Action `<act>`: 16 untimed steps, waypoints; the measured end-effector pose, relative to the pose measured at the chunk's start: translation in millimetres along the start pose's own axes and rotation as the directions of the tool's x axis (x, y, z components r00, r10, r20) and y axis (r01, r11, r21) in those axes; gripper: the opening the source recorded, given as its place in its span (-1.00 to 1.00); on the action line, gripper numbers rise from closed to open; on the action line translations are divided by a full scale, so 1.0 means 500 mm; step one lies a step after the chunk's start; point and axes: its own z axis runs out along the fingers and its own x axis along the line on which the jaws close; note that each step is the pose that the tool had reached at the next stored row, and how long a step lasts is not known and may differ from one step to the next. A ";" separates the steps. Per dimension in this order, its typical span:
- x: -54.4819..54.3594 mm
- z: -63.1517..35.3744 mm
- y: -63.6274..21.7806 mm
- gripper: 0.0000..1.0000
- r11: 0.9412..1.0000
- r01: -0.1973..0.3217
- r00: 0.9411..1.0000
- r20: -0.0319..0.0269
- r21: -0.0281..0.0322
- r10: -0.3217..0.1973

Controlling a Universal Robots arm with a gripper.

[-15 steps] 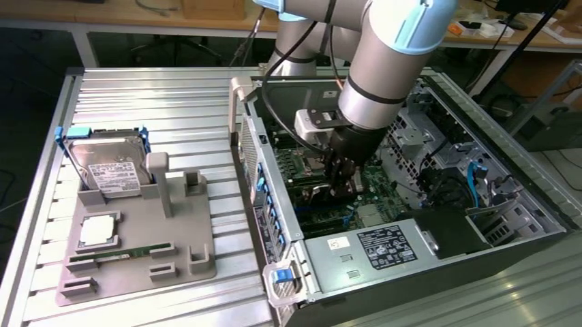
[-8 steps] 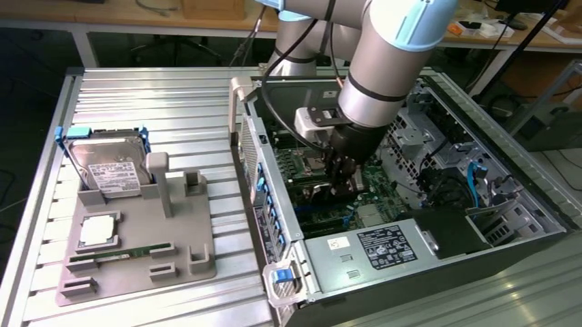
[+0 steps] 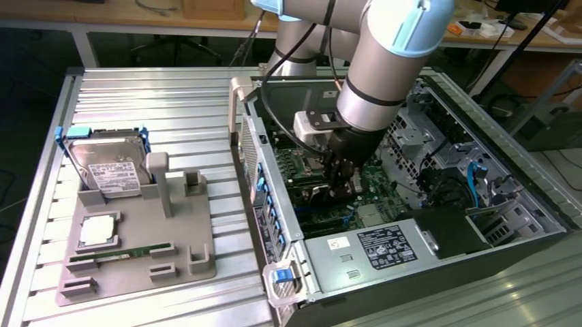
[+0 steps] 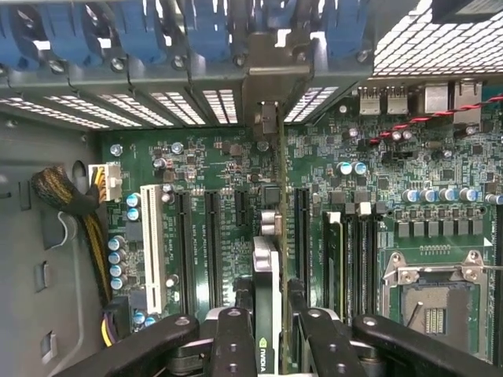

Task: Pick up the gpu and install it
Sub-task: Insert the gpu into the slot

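Black hand [image 4: 267, 330] around gpu [image 4: 271, 236]

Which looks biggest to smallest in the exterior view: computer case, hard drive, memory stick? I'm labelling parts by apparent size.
1. computer case, by far the largest.
2. hard drive, standing in the grey holder.
3. memory stick, a thin strip lying in that holder.

Blue latches [image 4: 141, 31] and case wall [image 4: 47, 236] hem the motherboard [image 4: 212, 236].

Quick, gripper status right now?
Gripper: shut on the gpu, held edge-on over the motherboard inside the case.
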 end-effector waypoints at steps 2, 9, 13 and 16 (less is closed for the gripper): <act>0.000 -0.005 0.000 -0.46 1.000 0.000 1.000 0.001 0.000 0.000; 0.000 -0.011 0.000 -0.46 1.000 0.000 1.000 0.000 0.000 0.000; 0.000 -0.011 0.000 -0.46 1.000 0.000 1.000 0.000 0.000 0.000; -0.001 -0.010 0.000 -0.46 1.000 0.000 1.000 0.000 0.000 0.000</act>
